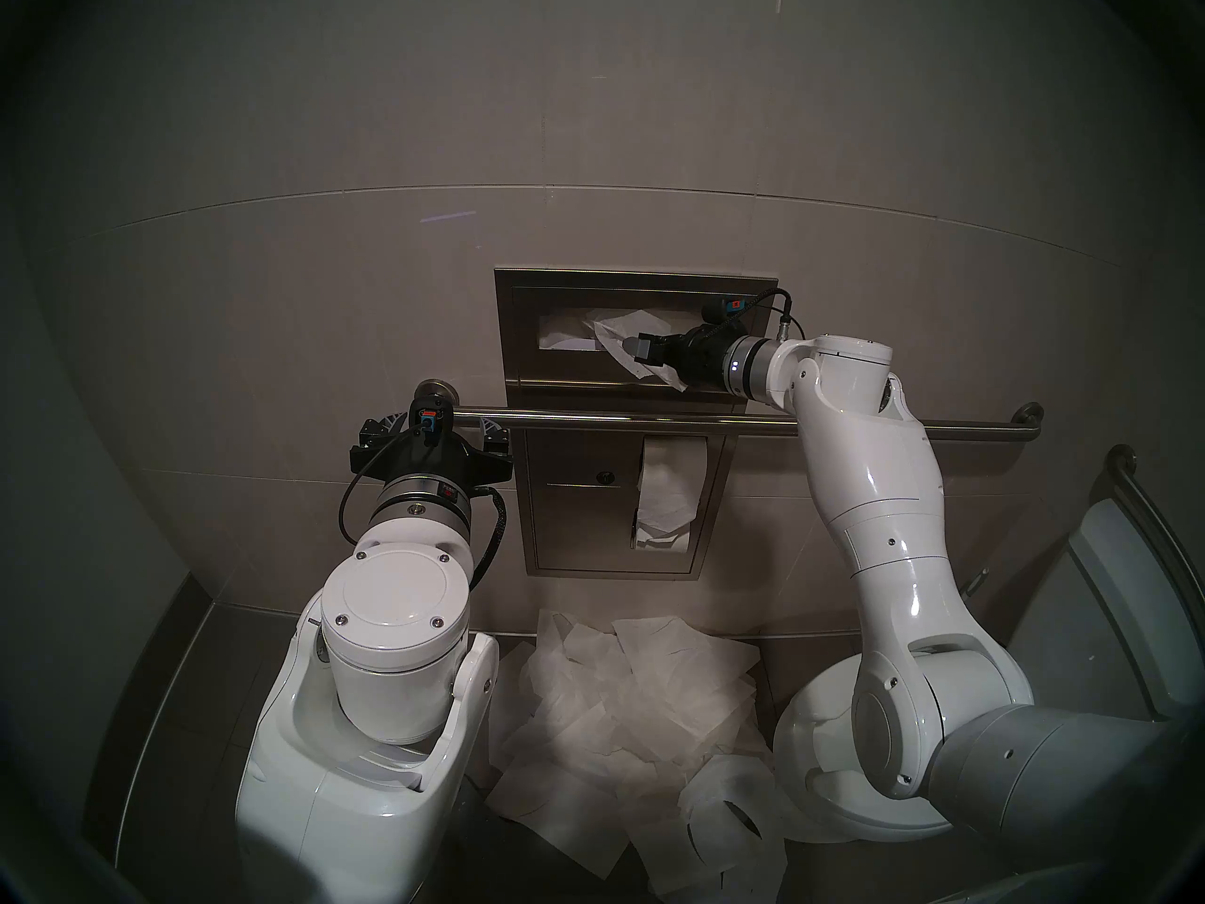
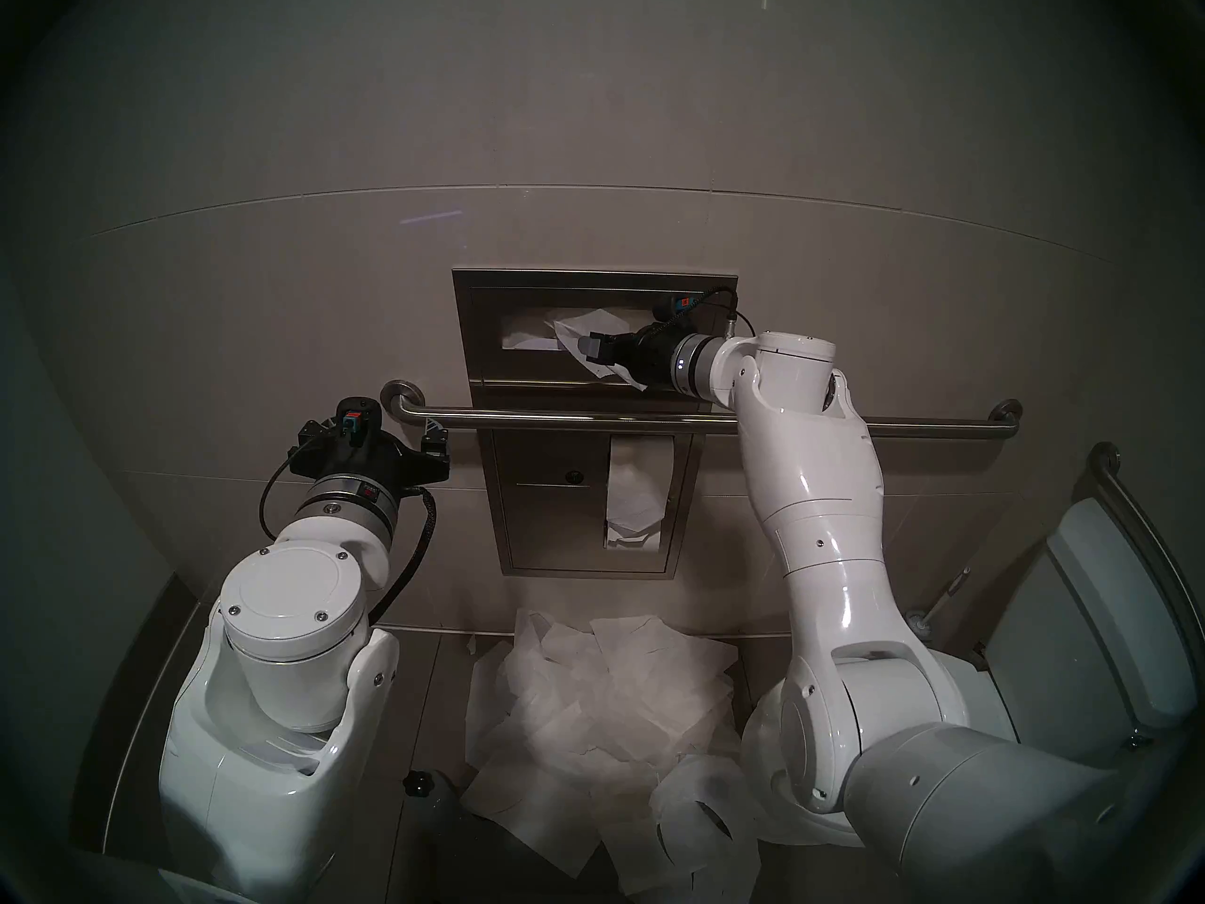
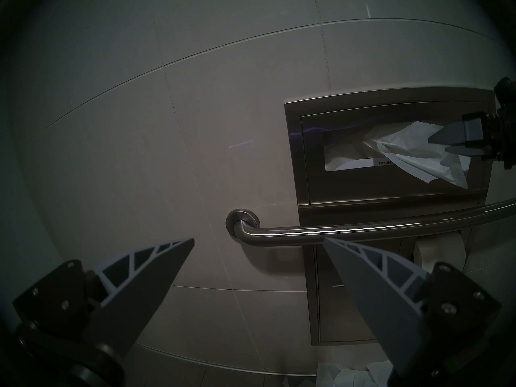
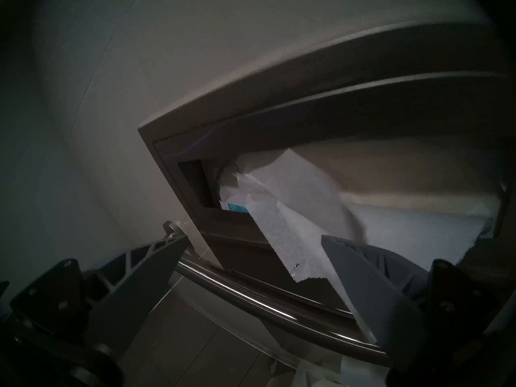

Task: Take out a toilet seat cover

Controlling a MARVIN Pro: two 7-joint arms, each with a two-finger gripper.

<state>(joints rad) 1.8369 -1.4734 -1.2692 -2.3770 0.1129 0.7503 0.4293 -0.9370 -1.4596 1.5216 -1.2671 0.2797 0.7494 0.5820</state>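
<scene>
A crinkled white toilet seat cover sticks out of the slot of the steel wall dispenser and droops down to the right. My right gripper is at the slot, open. In the right wrist view its fingers stand wide apart and the sheet hangs between them, against the right one. My left gripper is open and empty by the left end of the grab bar.
A steel grab bar runs across just below the dispenser. Under it is a toilet-paper roll in a recessed holder. Several loose white sheets lie piled on the floor. A toilet stands at the right.
</scene>
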